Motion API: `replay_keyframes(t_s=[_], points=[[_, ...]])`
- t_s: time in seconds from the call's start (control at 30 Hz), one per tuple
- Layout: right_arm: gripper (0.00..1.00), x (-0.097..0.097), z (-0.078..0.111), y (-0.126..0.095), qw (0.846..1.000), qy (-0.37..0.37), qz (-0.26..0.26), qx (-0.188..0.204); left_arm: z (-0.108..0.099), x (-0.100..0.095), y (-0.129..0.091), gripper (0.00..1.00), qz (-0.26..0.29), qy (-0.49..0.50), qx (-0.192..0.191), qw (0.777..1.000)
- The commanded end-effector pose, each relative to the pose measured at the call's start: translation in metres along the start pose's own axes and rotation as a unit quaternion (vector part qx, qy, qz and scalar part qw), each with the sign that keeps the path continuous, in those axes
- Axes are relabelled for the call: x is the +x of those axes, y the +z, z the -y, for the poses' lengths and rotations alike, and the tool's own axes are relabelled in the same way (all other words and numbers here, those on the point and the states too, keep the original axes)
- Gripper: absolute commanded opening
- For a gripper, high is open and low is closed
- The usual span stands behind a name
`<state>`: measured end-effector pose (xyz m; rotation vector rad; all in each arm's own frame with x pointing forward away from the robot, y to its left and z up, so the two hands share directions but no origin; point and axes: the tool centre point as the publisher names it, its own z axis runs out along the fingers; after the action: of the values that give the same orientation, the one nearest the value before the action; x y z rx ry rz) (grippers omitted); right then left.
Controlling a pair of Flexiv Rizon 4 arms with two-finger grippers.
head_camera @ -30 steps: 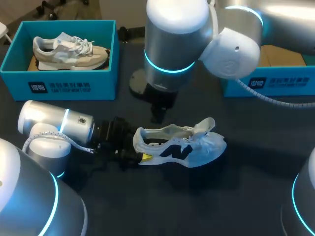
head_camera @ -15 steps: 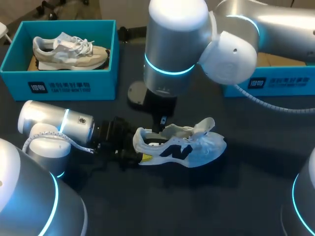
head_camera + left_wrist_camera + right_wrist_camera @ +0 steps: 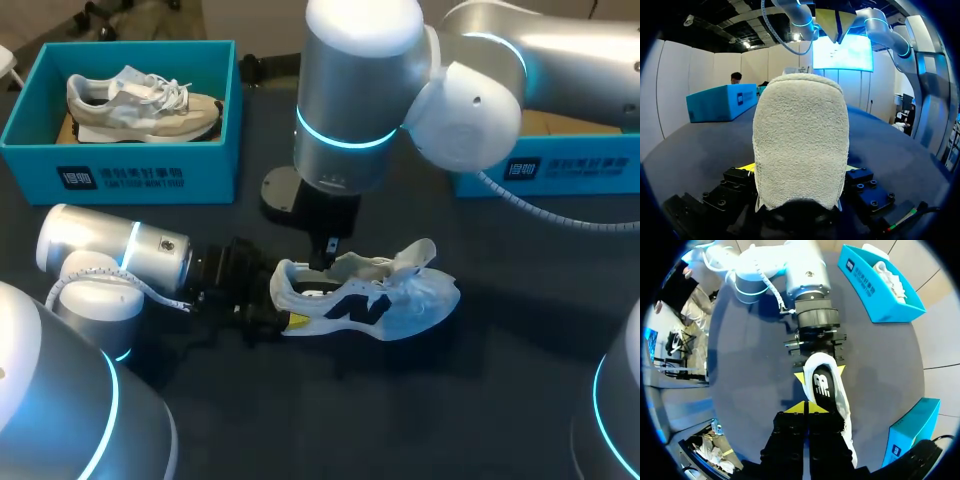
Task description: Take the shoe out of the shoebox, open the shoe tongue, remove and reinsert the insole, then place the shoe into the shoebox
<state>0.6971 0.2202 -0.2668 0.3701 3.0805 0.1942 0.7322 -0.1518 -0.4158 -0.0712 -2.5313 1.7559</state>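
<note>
Stretching under everything, the dark surface (image 3: 480,400) carries two teal boxes and one loose shoe. The right arm (image 3: 360,90) comes in from the right, reaches past the middle and stands upright over the shoe. The left arm (image 3: 110,255) lies low along the surface, pointing at the shoe's heel. An open teal shoebox (image 3: 130,175) sits at the far left of the surface, and a second teal box (image 3: 560,170) sits at the far right, partly hidden behind the right arm. The white sneaker (image 3: 370,295) stands outside both boxes, near the middle of the surface, with its sole down, its heel toward the left arm and its toe pointing away from it. A beige sneaker (image 3: 140,105) lies inside the left shoebox. In the right wrist view the dark insole (image 3: 821,385) shows inside the white sneaker's opening. The tongue (image 3: 420,255) stands up toward the toe end. The left jaws grip the white sneaker's heel, with a yellow fingertip (image 3: 800,377) on either side of it. The right jaws are closed tip to tip, just above the sneaker's opening near the heel collar.
</note>
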Motion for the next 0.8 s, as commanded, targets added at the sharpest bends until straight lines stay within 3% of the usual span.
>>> replay_keyframes(t_s=[0.03,0.67,0.8], points=[[0.0,-0.003,-0.001,0.008,1.0,-0.012,-0.005,0.013,-0.003,0.001,0.002,0.0,0.001,0.0,0.0,1.0],[0.0,-0.03,0.004,0.065,0.995,-0.084,-0.026,0.041,-0.003,0.001,0.002,0.0,0.001,0.0,0.0,1.0],[0.0,-0.039,0.012,0.076,0.995,-0.088,-0.023,0.05,-0.003,0.001,0.002,0.0,0.001,0.0,0.0,1.0]])
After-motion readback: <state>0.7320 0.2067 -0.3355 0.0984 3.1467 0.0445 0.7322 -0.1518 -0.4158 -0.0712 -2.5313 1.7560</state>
